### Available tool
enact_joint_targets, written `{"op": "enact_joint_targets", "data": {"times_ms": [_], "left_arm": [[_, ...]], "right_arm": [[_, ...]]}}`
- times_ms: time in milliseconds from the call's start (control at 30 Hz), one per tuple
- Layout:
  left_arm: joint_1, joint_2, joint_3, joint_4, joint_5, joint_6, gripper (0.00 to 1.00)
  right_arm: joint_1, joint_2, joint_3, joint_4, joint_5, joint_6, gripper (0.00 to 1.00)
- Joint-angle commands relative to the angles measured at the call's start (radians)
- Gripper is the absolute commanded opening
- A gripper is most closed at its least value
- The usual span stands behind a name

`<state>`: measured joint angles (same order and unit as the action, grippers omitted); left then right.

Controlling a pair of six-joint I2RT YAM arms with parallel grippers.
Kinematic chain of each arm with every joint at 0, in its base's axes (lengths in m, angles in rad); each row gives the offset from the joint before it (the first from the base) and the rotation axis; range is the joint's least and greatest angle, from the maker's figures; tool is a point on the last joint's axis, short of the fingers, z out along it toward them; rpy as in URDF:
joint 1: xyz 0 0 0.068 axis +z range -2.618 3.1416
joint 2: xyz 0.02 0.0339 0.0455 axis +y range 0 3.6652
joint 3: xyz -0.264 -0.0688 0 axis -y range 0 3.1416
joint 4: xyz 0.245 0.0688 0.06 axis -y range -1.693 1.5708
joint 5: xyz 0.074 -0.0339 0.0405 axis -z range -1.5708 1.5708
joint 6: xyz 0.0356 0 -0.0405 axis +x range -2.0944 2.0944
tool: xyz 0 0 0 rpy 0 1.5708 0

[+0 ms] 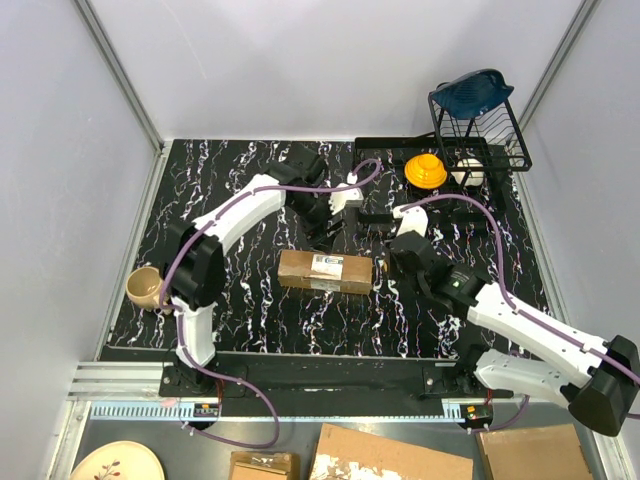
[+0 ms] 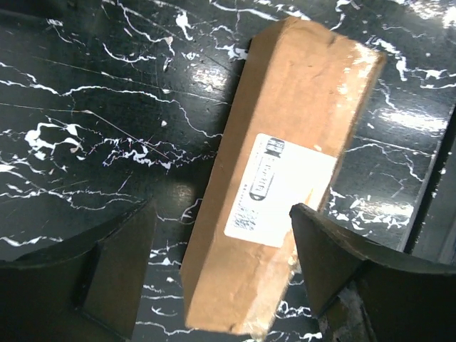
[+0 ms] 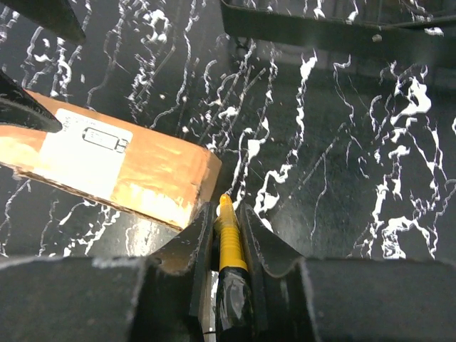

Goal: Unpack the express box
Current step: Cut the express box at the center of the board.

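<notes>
Express box (image 1: 325, 271) flat on the marbled table (image 1: 250, 320), near centre. Long axis roughly 9-to-3 in the top view, right end dipping slightly toward 4, white label up.

Left gripper (image 2: 221, 210) poised over the box from its 12 o'clock side. Jaws spread wide, nothing between them. In the left wrist view one finger at 9 and the other at 3 of the carton, which runs 1-to-7 between them, so set across the short width. Contact not evident; height above the box hard to judge.

Right gripper (image 3: 226, 214) off the box's 2 o'clock end, pressed together on the yellow utility knife (image 3: 226, 239). In the right wrist view the box at 10 o'clock from the knife tip, end corner just beside it.

Probably the knife arm nearer to acting: short reach toward 10 onto the box's end. Left jaws well placed to drop and brace the carton.
</notes>
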<state>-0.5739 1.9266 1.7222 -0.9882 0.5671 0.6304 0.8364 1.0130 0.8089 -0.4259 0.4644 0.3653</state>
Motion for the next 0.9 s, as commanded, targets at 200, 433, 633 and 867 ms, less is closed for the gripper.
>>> {"op": "enact_joint_targets", "data": {"times_ms": [200, 433, 633, 867], "left_arm": [[0.008, 0.178, 0.033, 0.069, -0.024, 0.023, 0.77], [0.04, 0.264, 0.019, 0.06, -0.07, 0.04, 0.74], [0.091, 0.255, -0.027, 0.006, -0.101, 0.086, 0.7], [0.184, 0.138, -0.238, -0.026, -0.125, 0.13, 0.66]], "right_arm": [[-0.003, 0.107, -0.034, 0.053, -0.038, 0.113, 0.0], [-0.003, 0.157, -0.062, 0.214, -0.115, 0.089, 0.0], [-0.007, 0.154, -0.071, 0.323, -0.161, 0.047, 0.0], [-0.008, 0.185, -0.073, 0.415, -0.23, 0.037, 0.0]]}}
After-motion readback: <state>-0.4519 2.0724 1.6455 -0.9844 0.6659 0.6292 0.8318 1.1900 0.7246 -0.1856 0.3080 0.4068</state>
